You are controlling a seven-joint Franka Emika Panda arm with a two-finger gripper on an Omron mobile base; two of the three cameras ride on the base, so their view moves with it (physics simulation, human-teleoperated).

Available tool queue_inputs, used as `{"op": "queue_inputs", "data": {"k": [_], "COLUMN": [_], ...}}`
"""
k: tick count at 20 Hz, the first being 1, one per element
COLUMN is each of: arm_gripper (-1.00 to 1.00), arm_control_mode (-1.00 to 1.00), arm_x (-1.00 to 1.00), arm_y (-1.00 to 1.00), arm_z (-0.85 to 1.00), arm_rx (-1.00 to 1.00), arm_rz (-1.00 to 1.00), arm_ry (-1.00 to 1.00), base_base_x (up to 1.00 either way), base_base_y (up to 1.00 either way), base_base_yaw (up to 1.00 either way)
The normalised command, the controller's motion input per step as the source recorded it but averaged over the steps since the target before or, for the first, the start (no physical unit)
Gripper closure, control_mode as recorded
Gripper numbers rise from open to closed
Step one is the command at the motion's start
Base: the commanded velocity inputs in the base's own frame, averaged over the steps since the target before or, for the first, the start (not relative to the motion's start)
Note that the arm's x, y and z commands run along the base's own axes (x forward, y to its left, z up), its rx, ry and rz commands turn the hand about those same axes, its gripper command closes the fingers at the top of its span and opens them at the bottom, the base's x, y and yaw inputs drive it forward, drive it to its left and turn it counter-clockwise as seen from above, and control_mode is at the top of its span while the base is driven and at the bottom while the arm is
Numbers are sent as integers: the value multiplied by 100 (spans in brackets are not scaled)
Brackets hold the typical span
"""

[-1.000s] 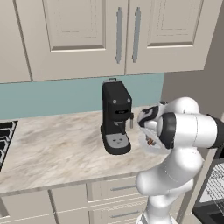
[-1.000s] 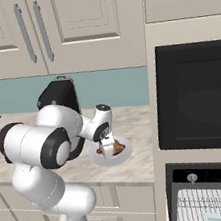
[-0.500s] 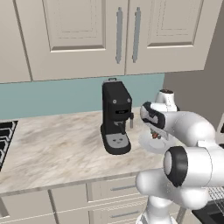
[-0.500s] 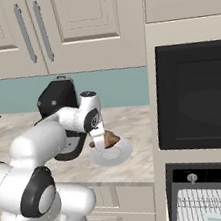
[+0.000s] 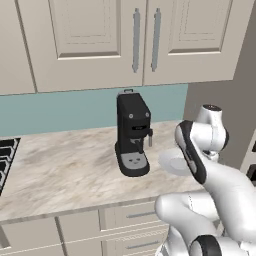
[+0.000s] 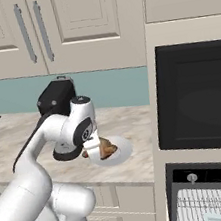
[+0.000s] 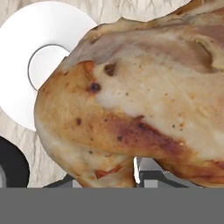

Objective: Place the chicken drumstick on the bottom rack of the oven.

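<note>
Golden-brown chicken drumstick [image 7: 144,96] clamped in pincer [image 6: 93,148] above white plate [image 6: 123,151]; no legible writing.

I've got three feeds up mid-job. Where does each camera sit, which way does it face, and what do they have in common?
Left base view: behind the arm, to its left, facing the counter, coffee machine and white plate; white arm at lower right.
Right base view: behind, to its right, facing the oven; arm at lower left, gripper holding the chicken drumstick over the plate.
Hand view: on the hand, looking down past the drumstick at the plate.
Shared: plate and marble counter in all three; coffee machine in both base views.
</note>
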Motion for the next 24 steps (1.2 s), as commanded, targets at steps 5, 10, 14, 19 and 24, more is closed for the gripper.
{"op": "queue_inputs", "data": {"k": [5,10,14,19,24], "arm_gripper": [100,100,100,100,100], "arm_control_mode": [-100,-100,-100,-100,-100], "arm_x": [-100,-100,-97,-62,-72], "arm_y": [-34,-21,-54,-100,-98], "arm_z": [40,26,-5,-26,-24], "arm_rx": [0,-7,-2,0,0], "arm_rz": [6,21,20,25,24], "arm_ry": [0,-1,0,-1,-8], "base_base_x": [0,0,0,0,0], "base_base_y": [0,0,0,0,0], "base_base_yaw": [0,0,0,0,0]}}
